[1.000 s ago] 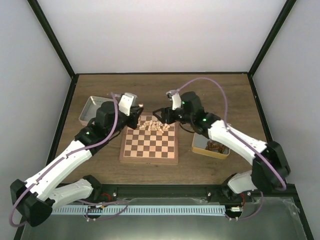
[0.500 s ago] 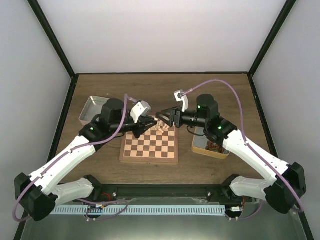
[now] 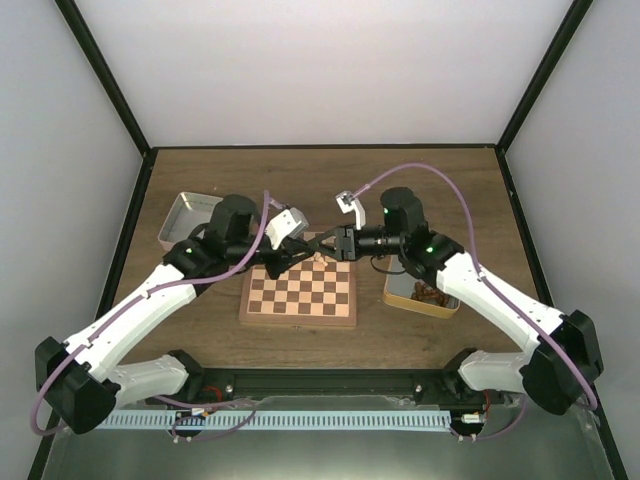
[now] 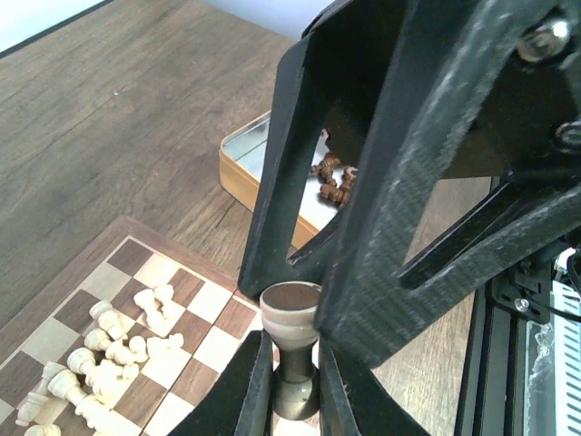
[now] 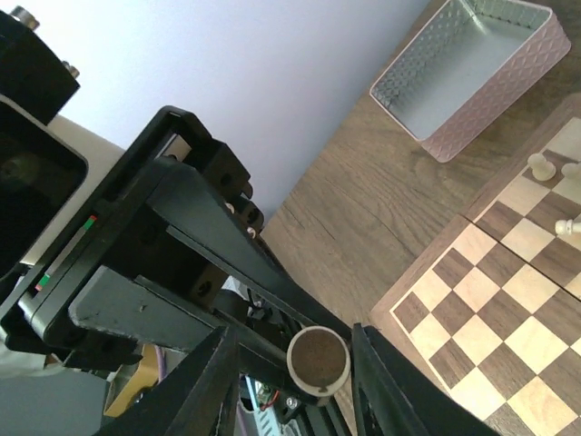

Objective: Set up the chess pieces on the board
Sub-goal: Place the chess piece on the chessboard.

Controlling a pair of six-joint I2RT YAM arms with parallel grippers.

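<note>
Overhead: both arms meet in mid-air above the far edge of the board (image 3: 296, 300), well off the tabletop (image 3: 440, 190).
Left hand: the left hand (image 4: 292, 391) is clamped tight on the stem of the held piece (image 4: 290, 313), with the felted round base pointing out of the grip.
Right hand: the right hand (image 5: 292, 350) has its fingers apart, one on each side of that base. One finger looks close to touching, and the wrist view shows a gap at the other.
Chess pieces: the other pale chess pieces (image 4: 118, 350) lie toppled in a loose heap on the far squares; none can be seen upright.
Trays: a silver tray (image 5: 472, 64) sits off the board's far left corner. A tan-sided tray (image 3: 420, 295) to its right holds dark pieces (image 4: 331, 177).
Step in hand: this looks like a hand-to-hand pass of one man, and most of the set-up remains undone.
Doing it well: the right fingers should centre on the base and seat on both sides before the left hand lets go. The piece should stay level and over the board so a slip lands on wood. Afterwards it needs an open square clear of the heap, since one nudge would scatter its neighbours.
</note>
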